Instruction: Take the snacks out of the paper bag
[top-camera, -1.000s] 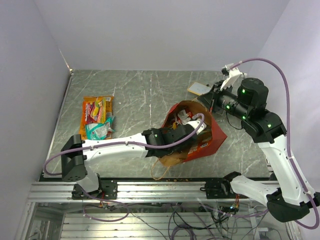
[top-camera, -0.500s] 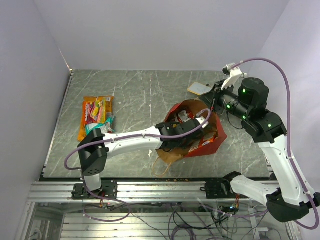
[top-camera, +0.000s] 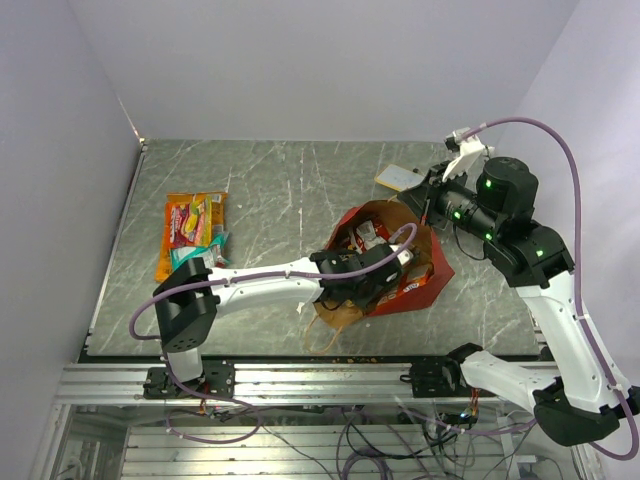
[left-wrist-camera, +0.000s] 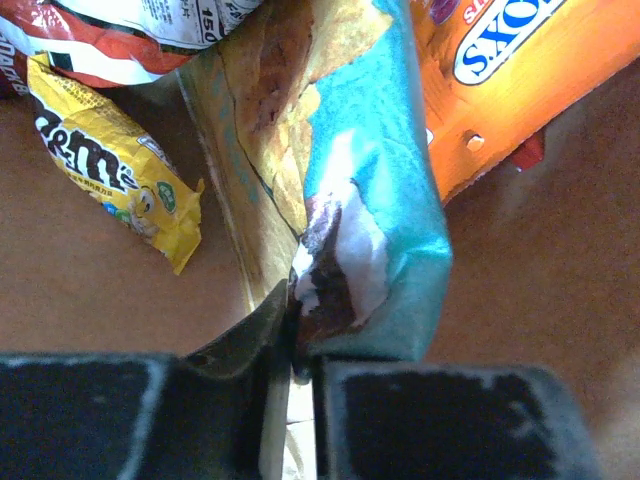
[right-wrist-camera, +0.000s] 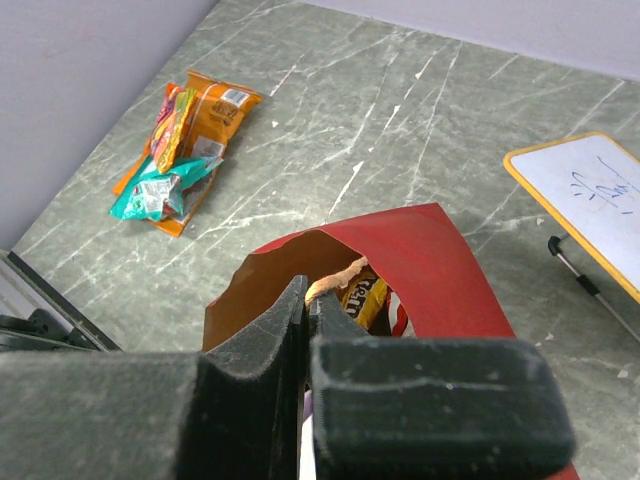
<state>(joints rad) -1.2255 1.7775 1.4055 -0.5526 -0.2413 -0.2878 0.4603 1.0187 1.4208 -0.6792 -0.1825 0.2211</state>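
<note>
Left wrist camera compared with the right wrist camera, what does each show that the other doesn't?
Left wrist only: a teal packet by the left gripper, and a yellow candy packet. Right wrist only: the paper bag's red outside, its handle pinched in the right gripper, the snack pile and white card on the table. Both: the bag's brown lining.

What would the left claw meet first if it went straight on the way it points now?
The teal packet inside the paper bag, seemingly right at the left claw tips.
</note>
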